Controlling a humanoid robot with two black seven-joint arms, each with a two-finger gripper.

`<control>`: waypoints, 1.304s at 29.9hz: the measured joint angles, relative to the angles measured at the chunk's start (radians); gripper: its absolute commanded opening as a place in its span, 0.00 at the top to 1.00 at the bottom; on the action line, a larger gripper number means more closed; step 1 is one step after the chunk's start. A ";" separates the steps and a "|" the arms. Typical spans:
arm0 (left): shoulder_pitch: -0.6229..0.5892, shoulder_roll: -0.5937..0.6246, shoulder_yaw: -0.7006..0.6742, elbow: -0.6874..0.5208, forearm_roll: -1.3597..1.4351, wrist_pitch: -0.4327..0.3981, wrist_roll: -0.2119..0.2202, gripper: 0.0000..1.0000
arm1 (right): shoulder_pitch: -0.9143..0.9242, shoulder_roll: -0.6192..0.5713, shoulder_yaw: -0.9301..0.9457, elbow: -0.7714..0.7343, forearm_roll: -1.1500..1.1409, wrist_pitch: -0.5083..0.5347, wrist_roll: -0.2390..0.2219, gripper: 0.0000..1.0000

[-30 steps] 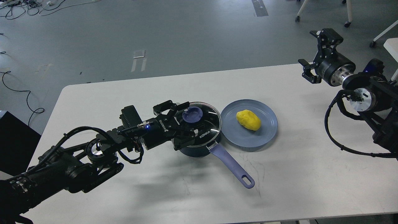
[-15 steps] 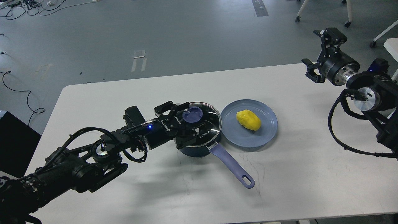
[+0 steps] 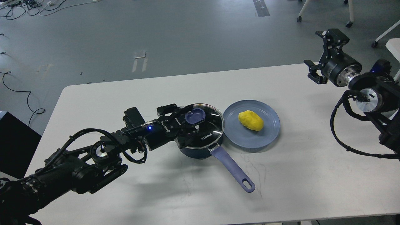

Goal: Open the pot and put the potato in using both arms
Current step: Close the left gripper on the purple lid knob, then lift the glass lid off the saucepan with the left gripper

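The navy pot (image 3: 195,152) stands mid-table, its lavender handle (image 3: 232,168) pointing to the front right. Its glass lid (image 3: 211,128), marked KONKA, sits on it. My left gripper (image 3: 190,120) reaches in from the left, and its fingers (image 3: 173,110) are closed around the lid's blue knob (image 3: 196,115), partly hiding it. The yellow potato (image 3: 251,120) lies on a blue-grey plate (image 3: 268,139) just right of the pot. My right gripper (image 3: 322,53) is open and empty, raised over the table's far right edge, well away from the potato.
The white table (image 3: 297,181) ends close behind the right gripper. Off the table, chair legs (image 3: 350,18) stand on the floor at the back right, cables (image 3: 18,90) lie at the left, and a black box (image 3: 15,140) sits by the table's left edge.
My left gripper's fingers have closed in on the knob. Pot, lid and plate have shifted slightly right. The right gripper has moved a little right.
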 measured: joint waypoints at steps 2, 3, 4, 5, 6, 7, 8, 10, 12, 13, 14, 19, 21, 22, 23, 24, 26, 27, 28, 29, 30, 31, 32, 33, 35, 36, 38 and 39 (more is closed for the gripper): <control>-0.002 -0.001 0.000 0.001 0.000 0.000 0.000 0.47 | 0.000 0.000 0.000 -0.004 0.000 -0.002 0.000 0.00; -0.002 -0.001 0.000 0.001 0.000 0.000 0.000 0.48 | 0.000 0.000 0.000 -0.005 0.000 -0.002 0.000 0.00; -0.003 -0.001 0.000 0.001 0.000 0.000 0.000 0.48 | 0.000 0.000 0.001 -0.007 0.000 -0.002 0.000 0.00; -0.004 -0.001 -0.001 0.001 -0.002 0.000 0.000 0.48 | 0.000 0.000 0.001 -0.008 0.000 -0.002 0.000 0.00; -0.005 -0.001 -0.001 0.001 -0.005 0.000 0.000 0.48 | 0.000 0.001 0.001 -0.008 0.000 -0.002 0.001 0.00; -0.007 -0.001 -0.001 0.001 -0.009 0.000 0.000 0.48 | 0.000 0.001 0.001 -0.008 0.000 -0.002 0.001 0.00; -0.008 0.000 -0.001 0.000 -0.014 0.000 0.000 0.48 | 0.000 0.001 0.001 -0.008 0.000 -0.002 0.001 0.00; -0.011 0.005 -0.001 -0.005 -0.022 0.000 0.000 0.48 | 0.000 0.002 0.001 -0.008 0.000 -0.002 0.001 0.00; -0.015 0.010 -0.002 -0.010 -0.028 0.000 0.000 0.48 | 0.000 0.003 0.001 -0.008 0.000 -0.002 0.001 0.00; -0.017 0.011 -0.003 -0.012 -0.030 0.000 0.000 0.48 | 0.000 0.003 0.001 -0.008 0.000 -0.002 0.002 0.00; -0.018 0.012 -0.003 -0.014 -0.031 0.000 0.000 0.48 | 0.000 0.003 0.001 -0.009 0.000 -0.002 0.002 0.00; -0.021 0.022 -0.004 -0.019 -0.034 0.000 0.000 0.48 | 0.000 0.003 0.001 -0.009 0.000 -0.002 0.002 0.00; -0.021 0.031 -0.004 -0.028 -0.034 0.000 0.000 0.47 | 0.001 0.003 0.001 -0.009 0.000 -0.002 0.002 0.00; -0.021 0.037 -0.004 -0.037 -0.035 0.000 0.000 0.48 | 0.002 0.003 0.001 -0.009 0.000 -0.002 0.002 0.00; -0.022 0.045 -0.004 -0.048 -0.037 0.000 0.000 0.47 | 0.005 0.003 0.000 -0.009 0.000 -0.002 0.002 0.00; -0.022 0.051 -0.004 -0.056 -0.040 0.000 0.000 0.47 | 0.006 0.003 0.000 -0.009 0.000 -0.002 0.002 0.00; -0.023 0.067 -0.004 -0.073 -0.043 0.000 0.000 0.47 | 0.008 0.005 -0.001 -0.009 0.000 -0.002 0.002 0.00; -0.023 0.071 -0.004 -0.077 -0.044 0.000 0.000 0.47 | 0.008 0.006 -0.001 -0.009 0.000 -0.002 0.002 0.00; -0.023 0.076 -0.004 -0.080 -0.044 0.000 0.000 0.47 | 0.009 0.007 -0.001 -0.009 0.000 -0.002 0.001 0.00; -0.023 0.080 -0.005 -0.084 -0.045 0.000 0.000 0.47 | 0.009 0.008 -0.001 -0.009 0.000 -0.003 0.001 0.00; -0.023 0.085 -0.005 -0.087 -0.046 0.000 0.000 0.47 | 0.009 0.009 -0.001 -0.009 0.000 -0.004 0.001 0.00; -0.022 0.090 -0.006 -0.092 -0.046 0.000 0.000 0.47 | 0.009 0.010 -0.002 -0.009 0.000 -0.004 0.001 0.00; -0.023 0.095 -0.006 -0.098 -0.047 0.000 0.000 0.47 | 0.009 0.010 -0.002 -0.009 0.000 -0.005 0.001 0.00; -0.024 0.099 -0.006 -0.104 -0.047 0.000 0.000 0.47 | 0.010 0.010 -0.002 -0.009 0.000 -0.005 0.000 0.00; -0.026 0.109 -0.007 -0.122 -0.047 0.000 0.000 0.47 | 0.012 0.011 -0.011 -0.009 0.000 -0.006 0.000 0.00; -0.028 0.114 -0.008 -0.131 -0.047 0.000 0.000 0.47 | 0.013 0.011 -0.016 -0.009 0.000 -0.007 0.000 0.00; -0.035 0.123 -0.009 -0.146 -0.047 0.000 0.000 0.47 | 0.017 0.011 -0.023 -0.009 0.000 -0.008 0.000 0.00; -0.038 0.126 -0.009 -0.150 -0.048 0.000 0.000 0.47 | 0.018 0.011 -0.024 -0.009 0.000 -0.008 0.000 0.00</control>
